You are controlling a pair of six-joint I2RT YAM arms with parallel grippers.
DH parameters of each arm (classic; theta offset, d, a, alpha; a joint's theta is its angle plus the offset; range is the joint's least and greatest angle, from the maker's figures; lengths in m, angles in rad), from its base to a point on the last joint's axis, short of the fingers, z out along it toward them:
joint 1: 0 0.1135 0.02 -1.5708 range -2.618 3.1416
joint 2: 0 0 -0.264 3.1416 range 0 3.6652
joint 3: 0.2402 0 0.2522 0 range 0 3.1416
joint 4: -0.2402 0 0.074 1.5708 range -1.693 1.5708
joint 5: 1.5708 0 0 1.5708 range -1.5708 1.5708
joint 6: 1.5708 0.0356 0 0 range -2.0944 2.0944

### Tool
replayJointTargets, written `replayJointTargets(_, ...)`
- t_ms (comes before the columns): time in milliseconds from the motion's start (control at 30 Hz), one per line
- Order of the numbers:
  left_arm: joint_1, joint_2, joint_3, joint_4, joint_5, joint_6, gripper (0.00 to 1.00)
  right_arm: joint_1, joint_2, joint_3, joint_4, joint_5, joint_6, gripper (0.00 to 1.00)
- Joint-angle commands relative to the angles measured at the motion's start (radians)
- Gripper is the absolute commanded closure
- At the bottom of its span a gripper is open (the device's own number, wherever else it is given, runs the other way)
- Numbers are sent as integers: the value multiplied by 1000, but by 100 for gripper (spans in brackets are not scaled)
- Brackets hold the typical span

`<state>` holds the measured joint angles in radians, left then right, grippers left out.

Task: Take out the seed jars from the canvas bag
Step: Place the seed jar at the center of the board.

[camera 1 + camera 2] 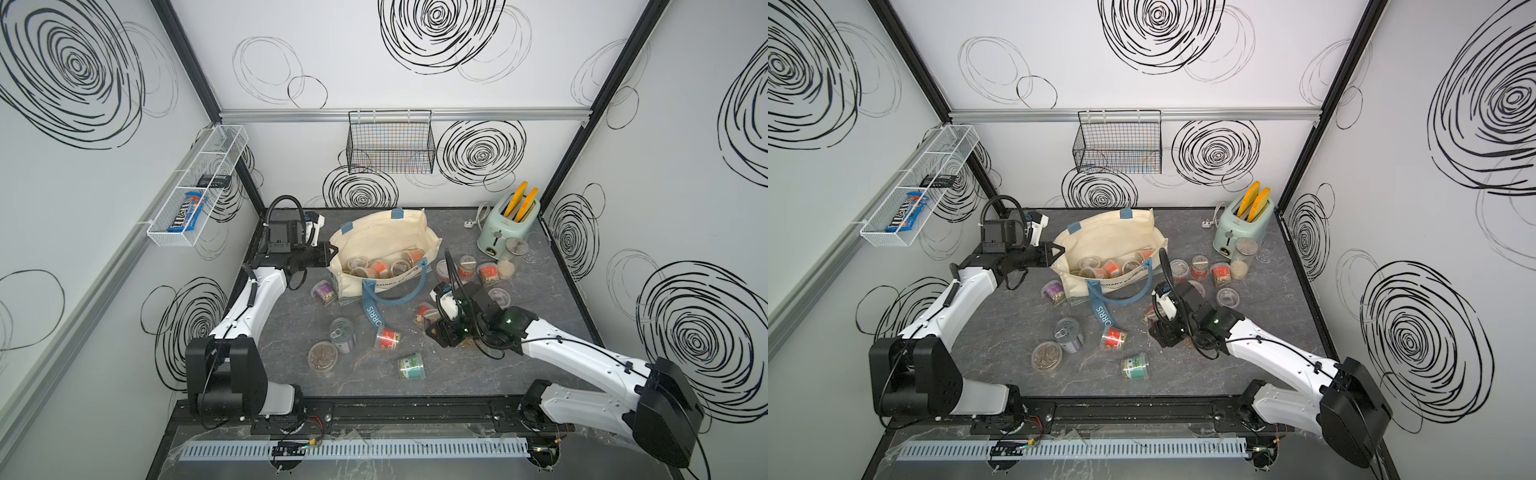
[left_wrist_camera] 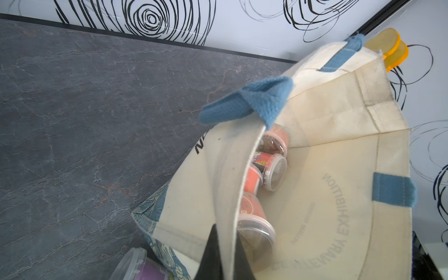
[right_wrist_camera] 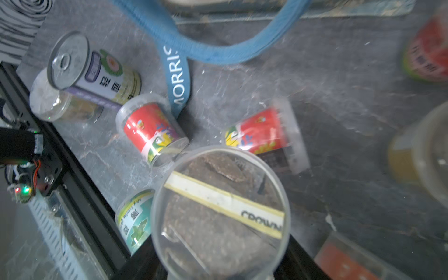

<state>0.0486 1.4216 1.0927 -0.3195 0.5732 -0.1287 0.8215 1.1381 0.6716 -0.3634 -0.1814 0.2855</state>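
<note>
The cream canvas bag stands open at the middle back, with several seed jars inside. My left gripper is shut on the bag's left rim, one black finger on each side of the cloth. My right gripper hangs over the table in front of the bag, shut on a seed jar with a clear lid and brown contents. In both top views that jar is mostly hidden under the gripper. More seed jars lie on the table: red, green, purple.
A tin can leans against a seed jar at the front. More jars, a tall canister and a mint toaster stand at the back right. The bag's blue strap trails forward.
</note>
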Motion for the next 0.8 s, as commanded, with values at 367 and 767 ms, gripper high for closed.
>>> replayJointTargets(367, 16, -63, -28, 123, 10, -2, 100, 45, -3, -206, 192, 15, 106, 28)
replayJointTargets(767, 13, -81, -32, 114, 26, 7, 100, 48, -80, -81, 89, 71, 39, 13)
